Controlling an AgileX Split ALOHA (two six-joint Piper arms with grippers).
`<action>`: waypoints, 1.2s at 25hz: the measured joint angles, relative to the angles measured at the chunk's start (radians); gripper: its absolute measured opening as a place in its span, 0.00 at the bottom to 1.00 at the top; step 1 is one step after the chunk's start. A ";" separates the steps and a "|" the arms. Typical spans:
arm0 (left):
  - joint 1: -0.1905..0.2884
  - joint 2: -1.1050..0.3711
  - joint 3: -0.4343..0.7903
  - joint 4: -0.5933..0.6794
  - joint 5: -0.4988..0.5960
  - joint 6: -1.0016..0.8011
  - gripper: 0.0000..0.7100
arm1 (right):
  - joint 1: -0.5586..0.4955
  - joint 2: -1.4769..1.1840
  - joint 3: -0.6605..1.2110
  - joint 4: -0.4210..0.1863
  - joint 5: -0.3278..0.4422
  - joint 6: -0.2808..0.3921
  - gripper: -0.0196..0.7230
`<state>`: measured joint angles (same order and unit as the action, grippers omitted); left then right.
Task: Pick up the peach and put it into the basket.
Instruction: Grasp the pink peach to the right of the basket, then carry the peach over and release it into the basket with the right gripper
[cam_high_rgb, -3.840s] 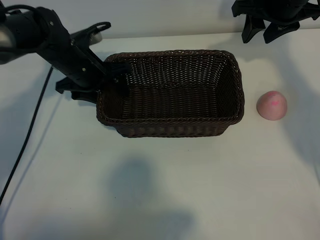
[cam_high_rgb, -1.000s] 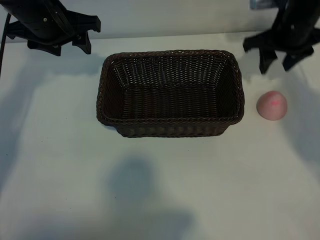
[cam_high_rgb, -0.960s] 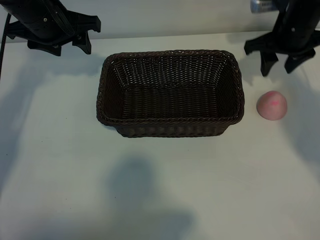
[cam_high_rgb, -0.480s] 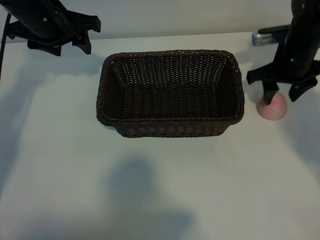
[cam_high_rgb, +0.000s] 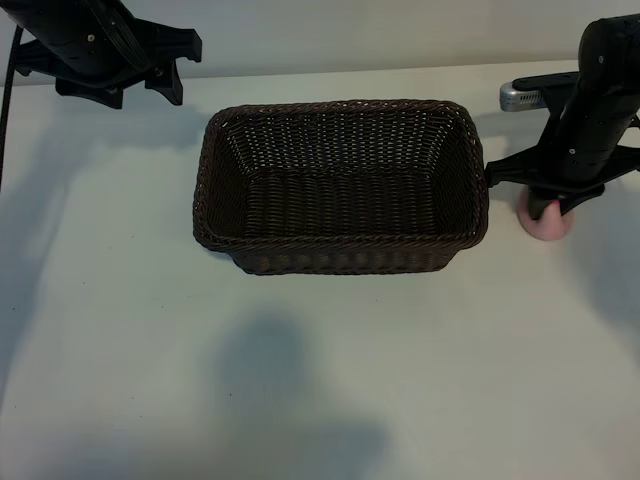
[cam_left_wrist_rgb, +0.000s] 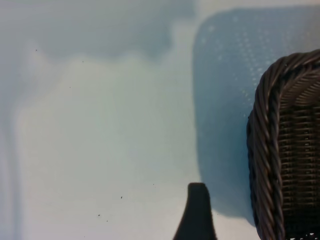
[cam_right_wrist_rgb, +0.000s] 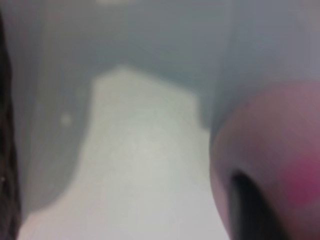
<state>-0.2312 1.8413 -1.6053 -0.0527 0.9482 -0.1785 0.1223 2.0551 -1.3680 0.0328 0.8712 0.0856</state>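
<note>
The peach (cam_high_rgb: 546, 224) sits on the table (cam_high_rgb: 320, 380) just off the basket's (cam_high_rgb: 340, 185) right short side, close to its braided rim but apart from it, and the right gripper (cam_high_rgb: 552, 208) stands straight down over it, covering its top so only the lower pink part shows. In the right wrist view the peach (cam_right_wrist_rgb: 272, 165) fills the near corner with 1 dark finger (cam_right_wrist_rgb: 247, 207) against its side, so the jaws look drawn in around the fruit, though whether they are fully clenched on it cannot be told. The likely trouble: a round, smooth fruit pinched off-centre could squirt out and roll away from the basket toward the table's right edge, or slip free on the lift. The basket's right wall is close, so a low sideways carry could catch the rim and drag the basket; lifting clear above the rim first seems wise. The basket is empty and wide, leaving ample drop room. The left gripper (cam_high_rgb: 120, 72) is parked beyond the basket's far left corner, jaws released, well out of the way.
</note>
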 joint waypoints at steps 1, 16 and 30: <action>0.000 0.000 0.000 0.000 -0.001 0.000 0.84 | 0.000 0.000 0.000 -0.011 0.002 0.007 0.21; 0.000 0.000 0.000 0.000 -0.006 0.002 0.84 | 0.000 0.002 -0.356 -0.072 0.328 0.003 0.09; 0.000 0.000 0.000 0.000 -0.006 0.001 0.84 | 0.162 -0.082 -0.508 0.045 0.351 -0.021 0.09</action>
<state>-0.2312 1.8413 -1.6053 -0.0527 0.9426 -0.1771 0.2838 1.9728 -1.8763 0.0774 1.2221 0.0649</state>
